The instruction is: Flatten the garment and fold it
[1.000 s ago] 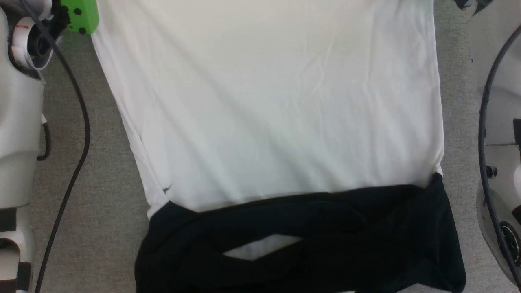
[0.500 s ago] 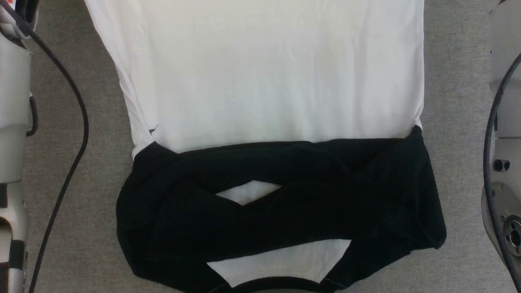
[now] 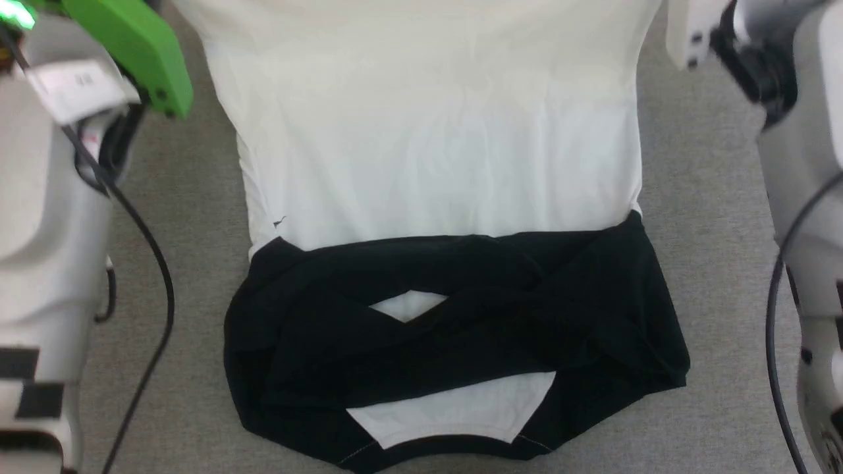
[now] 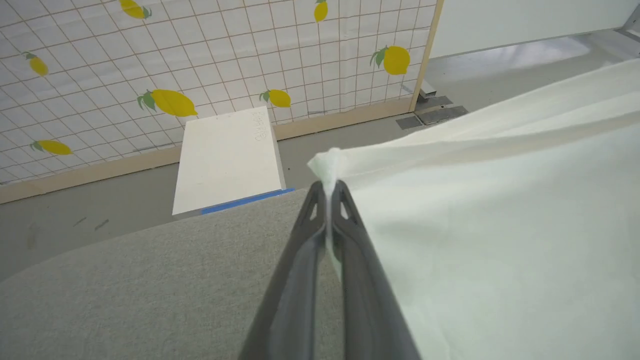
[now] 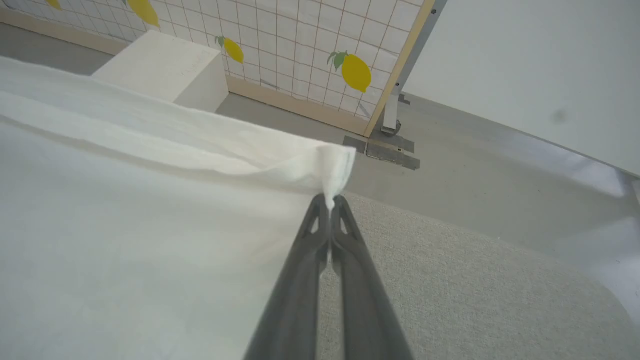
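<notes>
Faint writing on the white box (image 4: 227, 165) and the label (image 3: 71, 84) on the left arm (image 3: 39, 210) are unreadable.

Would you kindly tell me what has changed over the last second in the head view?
Mostly the camera shifted: more of the black near end of the garment now shows. The left wrist and right wrist have come into the upper corners, the left gripper and right gripper each shut on a white corner held off the table. No grasp or release is visible. The crossed black sleeves lie as before.
</notes>
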Robot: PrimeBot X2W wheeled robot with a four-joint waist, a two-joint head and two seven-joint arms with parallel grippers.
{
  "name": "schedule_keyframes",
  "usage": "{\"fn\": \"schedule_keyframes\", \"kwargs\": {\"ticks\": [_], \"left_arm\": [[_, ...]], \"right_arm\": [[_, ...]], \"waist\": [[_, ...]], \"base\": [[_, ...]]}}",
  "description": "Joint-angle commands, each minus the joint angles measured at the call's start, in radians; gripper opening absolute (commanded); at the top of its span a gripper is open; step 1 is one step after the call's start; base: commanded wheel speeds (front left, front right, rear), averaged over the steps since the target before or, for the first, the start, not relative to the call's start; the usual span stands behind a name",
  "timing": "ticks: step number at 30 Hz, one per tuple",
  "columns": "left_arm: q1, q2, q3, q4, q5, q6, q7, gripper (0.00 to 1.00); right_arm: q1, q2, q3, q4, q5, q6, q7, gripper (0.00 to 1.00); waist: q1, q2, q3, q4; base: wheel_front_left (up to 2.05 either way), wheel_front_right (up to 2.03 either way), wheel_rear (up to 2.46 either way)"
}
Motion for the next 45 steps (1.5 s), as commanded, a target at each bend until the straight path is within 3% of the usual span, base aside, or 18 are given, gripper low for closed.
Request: {"fn": "schedule_keyframes", "kwargs": {"ticks": [1, 5, 10, 16, 23, 32, 45], "left_arm": [[0.046, 0.009, -0.003, -0.028, -0.02, -0.007, 0.001, 0.0], [0.2, 0.033, 0.002, -0.145, -0.069, -0.007, 0.015, 0.0], [0.42, 0.052, 0.027, -0.315, -0.134, 0.024, 0.027, 0.0], [0.668, 0.06, 0.055, -0.484, -0.2, 0.069, 0.021, 0.0], [0.897, 0.044, 0.05, -0.579, -0.278, 0.088, 0.024, 0.0], [1.061, 0.009, 0.004, -0.569, -0.354, 0.079, 0.041, 0.0], [1.098, -0.024, -0.11, -0.412, -0.348, 0.031, 0.065, 0.0]], "right_arm": [[0.046, -0.024, 0.014, -0.033, 0.025, -0.002, 0.0, 0.0], [0.203, -0.081, 0.047, -0.168, 0.103, -0.002, 0.016, 0.0], [0.43, -0.123, 0.046, -0.361, 0.163, -0.002, 0.05, 0.0], [0.701, -0.128, -0.008, -0.575, 0.191, -0.002, 0.104, 0.0], [0.961, -0.087, -0.079, -0.742, 0.182, -0.002, 0.165, 0.0], [1.147, -0.04, -0.123, -0.799, 0.15, -0.002, 0.211, 0.0], [1.222, -0.079, -0.049, -0.672, 0.098, -0.002, 0.218, 0.0]], "waist": [[0.0, 0.0077, -0.107, 0.02], [0.0, 0.0077, -0.182, 0.03], [0.0, 0.0077, -0.257, 0.043], [0.0, 0.0077, -0.309, 0.063], [0.0, 0.0077, -0.335, 0.08], [0.0, 0.0077, -0.341, 0.091], [0.0, 0.0077, -0.346, 0.104]], "base": [[0.0, 0.0, 0.0], [0.0, 0.0, 0.0], [0.0, 0.0, 0.0], [0.0, 0.0, 0.0], [0.0, 0.0, 0.0], [0.0, 0.0, 0.0], [0.0, 0.0, 0.0]]}}
